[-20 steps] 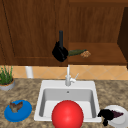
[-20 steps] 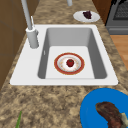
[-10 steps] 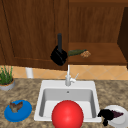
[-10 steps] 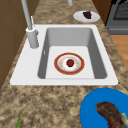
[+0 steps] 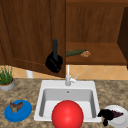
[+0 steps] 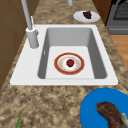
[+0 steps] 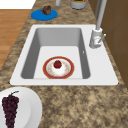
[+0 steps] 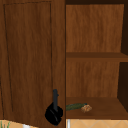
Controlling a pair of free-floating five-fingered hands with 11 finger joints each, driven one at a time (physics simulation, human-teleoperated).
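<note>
My left hand (image 5: pixel 53 63) hangs in front of the open wall cabinet door (image 5: pixel 32 35), fingers curled at the lower end of its dark vertical handle (image 5: pixel 55 47); the upper view has the same hand (image 8: pixel 53 114) under that handle (image 8: pixel 55 96). On the cabinet's lower shelf lie a green cucumber (image 5: pixel 75 52) and a small brown lump (image 5: pixel 85 54). My right hand (image 5: pixel 106 115) floats at the left rim of a white plate (image 5: pixel 120 118) with dark grapes (image 5: pixel 115 114). A red-rimmed plate (image 6: pixel 69 63) with a red fruit (image 6: pixel 70 62) sits in the sink (image 5: pixel 45 100).
A blue plate (image 5: pixel 25 112) with a brown piece of food (image 5: pixel 15 106) lies left of the sink. A potted plant (image 5: pixel 6 78) stands at the back left. The faucet (image 5: pixel 68 76) rises behind the basin.
</note>
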